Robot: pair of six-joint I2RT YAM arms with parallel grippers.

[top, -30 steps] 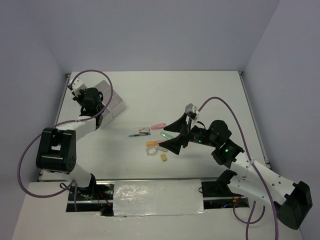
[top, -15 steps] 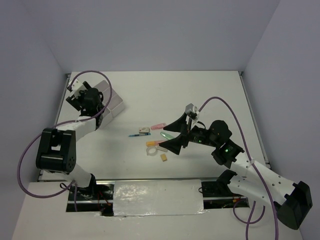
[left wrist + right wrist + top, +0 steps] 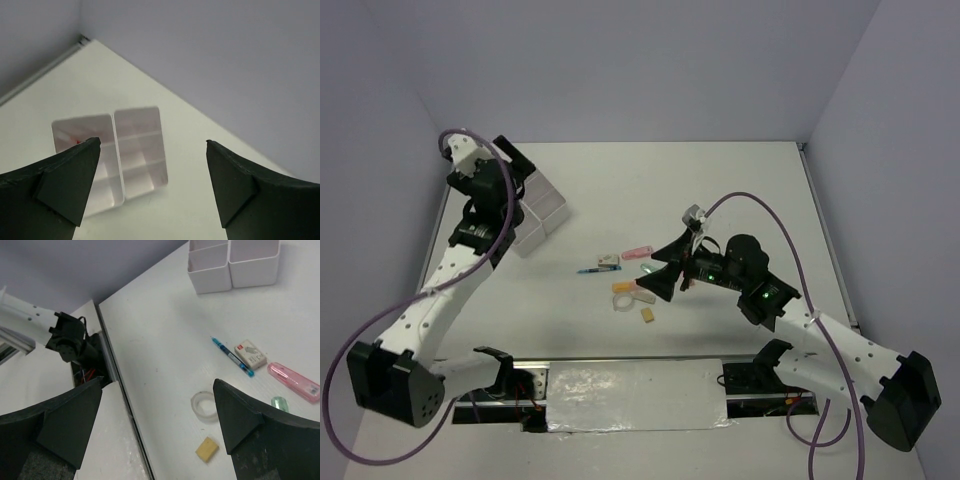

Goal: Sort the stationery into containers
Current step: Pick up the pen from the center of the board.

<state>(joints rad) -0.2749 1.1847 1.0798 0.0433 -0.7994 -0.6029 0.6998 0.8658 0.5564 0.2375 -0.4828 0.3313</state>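
The stationery lies loose mid-table: a blue pen (image 3: pixel 588 270), a white eraser box (image 3: pixel 609 260), a pink marker (image 3: pixel 637 251), a green marker (image 3: pixel 648 268), an orange marker (image 3: pixel 623 287), a clear tape ring (image 3: pixel 623 301) and a tan eraser (image 3: pixel 647 315). The white containers (image 3: pixel 546 206) stand at the far left. My left gripper (image 3: pixel 517 172) hovers open over them, and its view shows the containers (image 3: pixel 140 135) below with a red bit (image 3: pixel 75 141) in one tray. My right gripper (image 3: pixel 658 268) hangs open and empty over the pile, the tape ring (image 3: pixel 204 405) and tan eraser (image 3: pixel 207 449) beneath its jaws.
The right wrist view also shows the blue pen (image 3: pixel 232 357), white eraser box (image 3: pixel 251 353), pink marker (image 3: pixel 292 382) and the containers (image 3: pixel 232 262) far off. A foil-covered strip (image 3: pixel 635 395) runs along the near table edge between the arm bases. Walls close in on three sides.
My left gripper went from shut to open and lifted up from the containers as the arm straightened. The right gripper drifted slightly lower and leftward, still open.
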